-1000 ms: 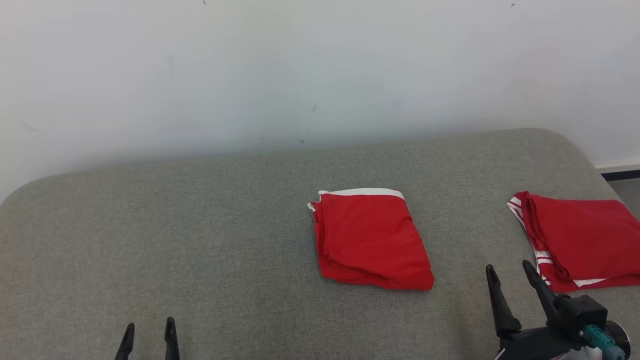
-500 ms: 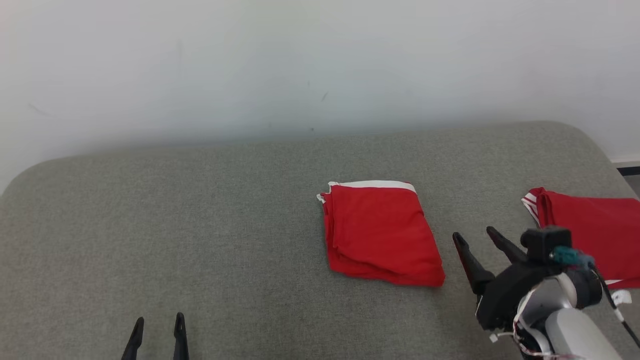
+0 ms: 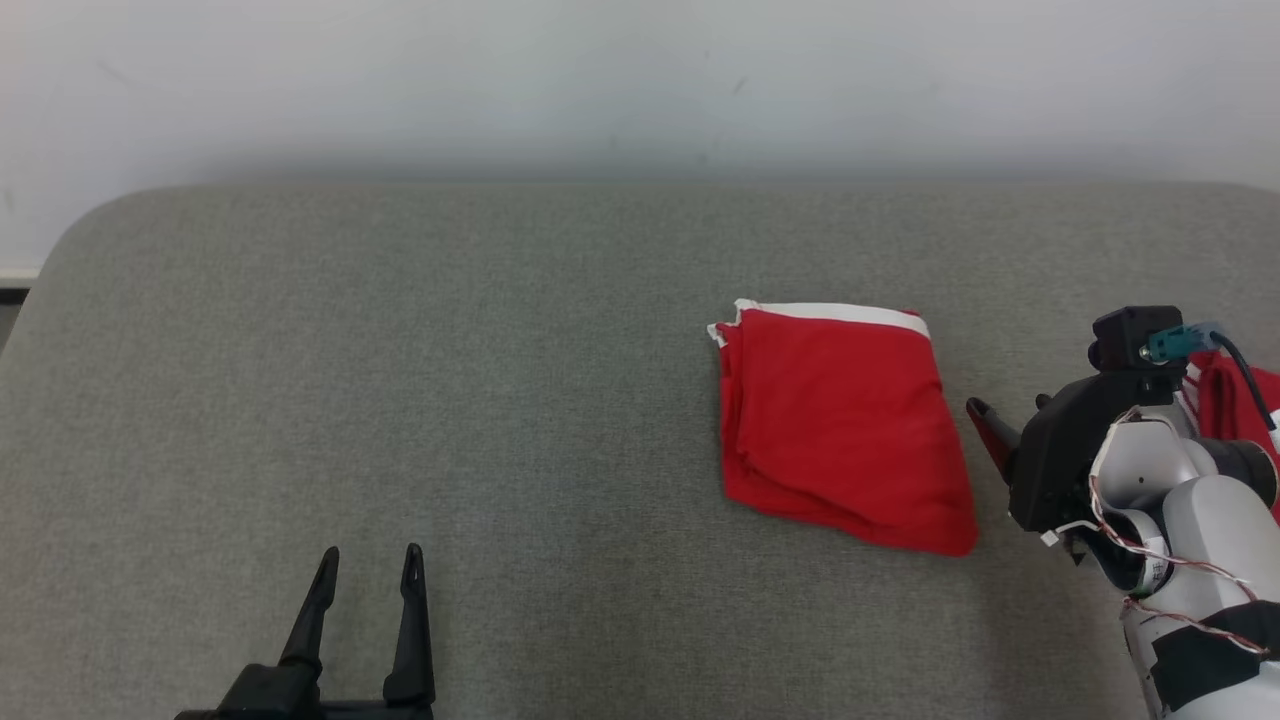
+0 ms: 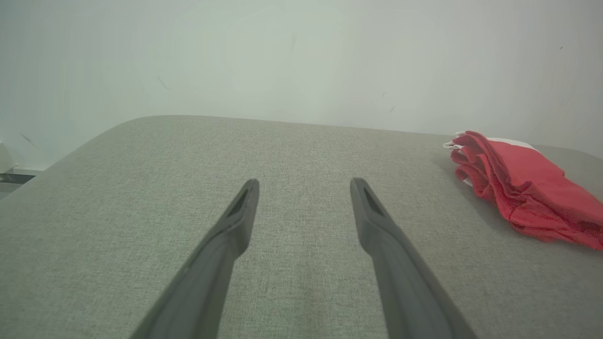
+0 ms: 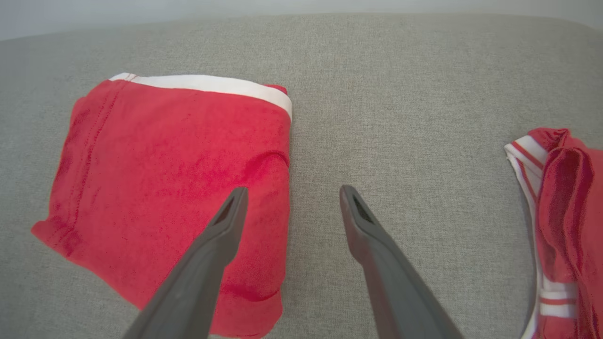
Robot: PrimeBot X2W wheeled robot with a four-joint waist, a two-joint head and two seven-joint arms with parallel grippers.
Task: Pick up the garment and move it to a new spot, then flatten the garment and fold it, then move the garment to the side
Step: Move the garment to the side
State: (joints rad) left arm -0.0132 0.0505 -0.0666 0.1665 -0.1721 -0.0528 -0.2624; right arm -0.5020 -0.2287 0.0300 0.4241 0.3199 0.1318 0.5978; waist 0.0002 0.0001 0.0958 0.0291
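A folded red garment (image 3: 840, 420) with a white band along its far edge lies on the grey padded surface (image 3: 400, 350); it shows too in the right wrist view (image 5: 165, 165) and at the right of the left wrist view (image 4: 523, 193). My right gripper (image 3: 1010, 412) is open and hovers just beside the garment's right edge, its left finger (image 5: 221, 235) over the red cloth and the right one over bare grey. Nothing is between the fingers (image 5: 292, 192). My left gripper (image 3: 371, 553) is open and empty near the front left (image 4: 305, 182), far from the garment.
A second red garment (image 5: 565, 212) with white stripes lies at the far right, mostly hidden behind my right arm (image 3: 1225, 395). A pale wall (image 3: 600, 80) runs behind the surface, whose rounded corner shows at the left.
The head camera has turned, shifting the whole picture. My right gripper has moved left, from the front right to the folded garment's right edge. The left gripper stays low and open.
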